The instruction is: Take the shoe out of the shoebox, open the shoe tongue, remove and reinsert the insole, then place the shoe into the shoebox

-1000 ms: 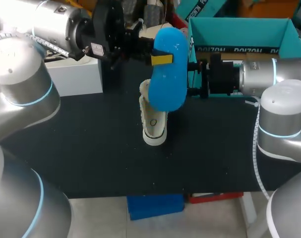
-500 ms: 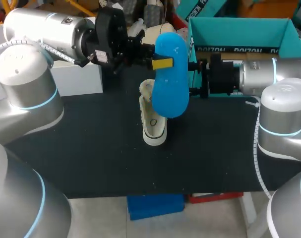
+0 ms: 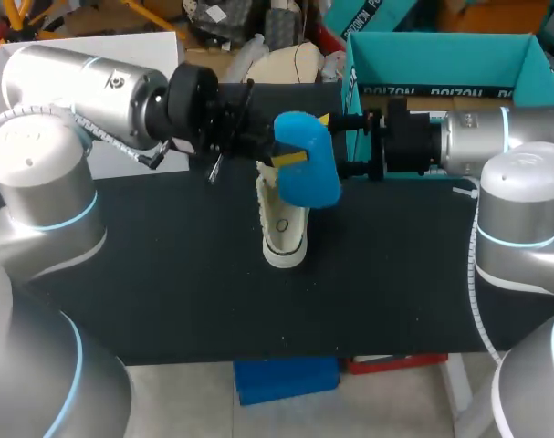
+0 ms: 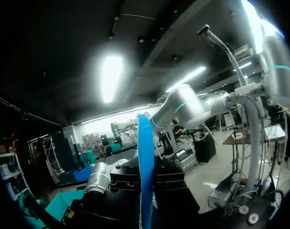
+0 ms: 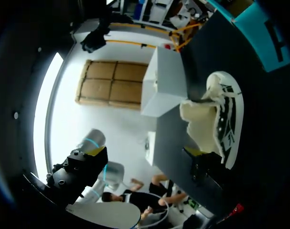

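A white shoe (image 3: 283, 225) stands on the black table (image 3: 167, 292), heel toward the front edge and tongue pulled open. My left gripper (image 3: 308, 139) comes in from the left and is shut on the blue insole (image 3: 306, 173), holding it tilted high above the shoe's opening. In the left wrist view the insole (image 4: 145, 176) shows edge-on between the fingers. My right gripper (image 3: 346, 144) stands open just right of the insole, in front of the teal shoebox (image 3: 441, 55). The right wrist view has the shoe (image 5: 216, 119) ahead of one yellow fingertip (image 5: 196, 151).
A white box (image 3: 121, 164) sits at the table's back left, partly behind my left arm; it also shows beyond the shoe (image 5: 166, 81). The shoebox takes up the back right corner. Bare black tabletop lies in front of the shoe.
My left arm has lowered and tipped the insole a little, still high above the shoe's opening. The right arm and the shoe have kept still.
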You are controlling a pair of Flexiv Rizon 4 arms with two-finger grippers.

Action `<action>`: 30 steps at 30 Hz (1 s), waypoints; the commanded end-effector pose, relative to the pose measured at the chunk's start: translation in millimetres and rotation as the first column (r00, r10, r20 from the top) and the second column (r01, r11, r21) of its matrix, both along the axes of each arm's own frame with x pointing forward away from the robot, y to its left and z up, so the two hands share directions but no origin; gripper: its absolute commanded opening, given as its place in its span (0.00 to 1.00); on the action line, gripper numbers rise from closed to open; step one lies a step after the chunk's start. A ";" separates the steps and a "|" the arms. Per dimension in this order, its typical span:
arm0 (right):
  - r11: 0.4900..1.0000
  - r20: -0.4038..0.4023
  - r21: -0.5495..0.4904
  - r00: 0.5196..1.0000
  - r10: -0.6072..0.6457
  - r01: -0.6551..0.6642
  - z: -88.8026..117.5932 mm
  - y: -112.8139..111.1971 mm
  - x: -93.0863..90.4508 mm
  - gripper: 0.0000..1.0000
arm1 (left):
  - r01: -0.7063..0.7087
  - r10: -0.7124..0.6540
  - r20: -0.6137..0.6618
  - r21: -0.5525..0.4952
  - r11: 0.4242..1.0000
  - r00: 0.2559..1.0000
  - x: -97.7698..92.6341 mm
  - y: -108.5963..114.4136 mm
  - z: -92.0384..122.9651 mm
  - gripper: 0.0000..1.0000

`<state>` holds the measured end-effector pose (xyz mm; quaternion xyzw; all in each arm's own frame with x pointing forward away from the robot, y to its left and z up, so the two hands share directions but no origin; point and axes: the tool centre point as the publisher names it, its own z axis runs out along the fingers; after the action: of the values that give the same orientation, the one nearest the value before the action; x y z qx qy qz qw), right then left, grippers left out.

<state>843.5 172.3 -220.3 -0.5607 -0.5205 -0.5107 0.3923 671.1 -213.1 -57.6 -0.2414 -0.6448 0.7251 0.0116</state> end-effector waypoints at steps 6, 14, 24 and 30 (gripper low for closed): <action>1.000 0.001 0.001 1.000 -0.004 0.004 -0.9 1.9 -0.1 1.00 | -0.203 0.185 0.281 0.038 0.978 0.942 -27.3 17.4 -42.6 0.00; 1.000 0.001 0.001 1.000 -0.004 0.004 -0.9 1.9 -0.1 1.00 | -0.203 0.185 0.281 0.038 0.978 0.942 -27.3 17.4 -42.6 0.00; 1.000 0.001 0.001 1.000 -0.004 0.004 -0.9 1.9 -0.1 1.00 | -0.197 0.184 0.323 0.010 0.980 0.928 -32.2 18.8 -44.8 0.00; 1.000 0.001 0.001 1.000 -0.004 0.004 -0.9 1.9 -0.1 1.00 | -0.184 0.242 0.529 -0.161 0.970 0.814 -37.1 34.0 -79.5 0.00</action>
<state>843.8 172.7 -220.3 -0.5607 -0.5204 -0.5109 0.3922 641.6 -191.0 -115.4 -0.3386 -0.6571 0.6437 -0.1982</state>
